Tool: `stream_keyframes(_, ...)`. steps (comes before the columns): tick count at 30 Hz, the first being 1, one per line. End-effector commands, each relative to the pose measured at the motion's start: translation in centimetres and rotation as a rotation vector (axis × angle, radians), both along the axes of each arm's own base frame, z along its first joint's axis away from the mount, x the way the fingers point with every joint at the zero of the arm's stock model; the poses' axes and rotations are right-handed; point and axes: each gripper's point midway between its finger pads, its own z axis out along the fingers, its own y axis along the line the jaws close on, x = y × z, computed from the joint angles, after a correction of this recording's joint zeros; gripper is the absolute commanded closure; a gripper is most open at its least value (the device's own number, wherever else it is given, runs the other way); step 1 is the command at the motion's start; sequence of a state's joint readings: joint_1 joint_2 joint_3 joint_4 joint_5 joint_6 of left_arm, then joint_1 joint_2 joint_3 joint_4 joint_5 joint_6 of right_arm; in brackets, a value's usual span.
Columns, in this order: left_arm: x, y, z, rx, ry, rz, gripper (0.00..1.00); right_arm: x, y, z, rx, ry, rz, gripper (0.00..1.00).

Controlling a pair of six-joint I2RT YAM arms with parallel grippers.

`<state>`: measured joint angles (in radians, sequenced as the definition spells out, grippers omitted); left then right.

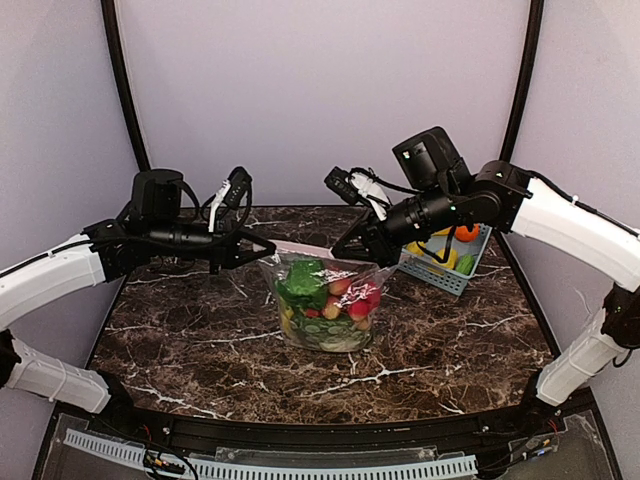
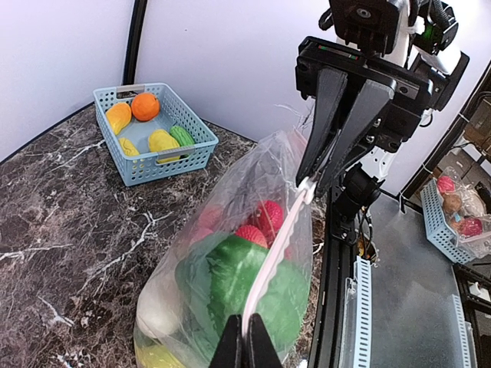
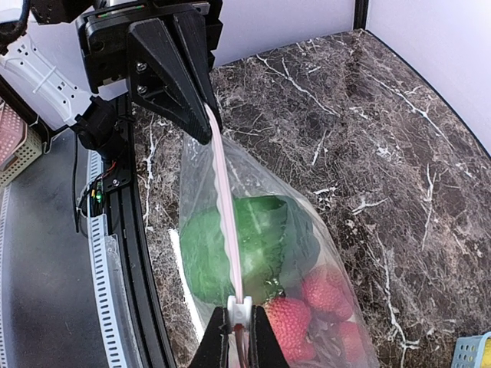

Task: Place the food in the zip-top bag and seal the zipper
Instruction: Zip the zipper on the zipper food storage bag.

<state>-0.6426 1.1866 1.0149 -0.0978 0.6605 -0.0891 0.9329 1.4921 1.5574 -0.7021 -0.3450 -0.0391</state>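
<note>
The clear zip-top bag [image 1: 322, 318] stands on the marble table [image 1: 180, 330], stretched between both grippers. It holds the food: a green leafy vegetable [image 1: 302, 284], red fruits [image 1: 362, 300] and yellow and white pieces at the bottom. My left gripper [image 1: 262, 250] is shut on the left end of the pale pink zipper [image 2: 280, 238]. My right gripper [image 3: 239, 331] is shut on the zipper's white slider [image 3: 239, 310] at the other end. In the left wrist view my left gripper [image 2: 245, 339] pinches the strip, and the right gripper [image 2: 311, 184] holds its far end.
A blue-grey slatted basket [image 1: 452, 277] sits at the back right of the table with orange, yellow and green toy pieces in it. Behind the right arm, off the table, a second basket [image 2: 431, 222] holds more items. The table's black front rail [image 1: 320, 430] runs along the near edge.
</note>
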Motion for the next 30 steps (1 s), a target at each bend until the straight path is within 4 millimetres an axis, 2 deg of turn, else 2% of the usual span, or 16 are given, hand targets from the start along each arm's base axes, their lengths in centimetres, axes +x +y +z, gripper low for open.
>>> stream_keyframes(1,0.7,1.5,0.6,0.011,-0.038,0.074,0.99,0.2,-1.4,-0.2,-0.029,-0.001,-0.05,1.0)
stream_keyframes(17,1.9,3.0,1.2,0.003,-0.047,0.142,0.99,0.7,-1.7,-0.5,-0.043,0.006,-0.069,1.0)
stream_keyframes(30,4.0,5.5,1.7,-0.007,-0.041,0.247,0.99,0.7,-2.3,-0.7,-0.055,0.01,-0.086,1.0)
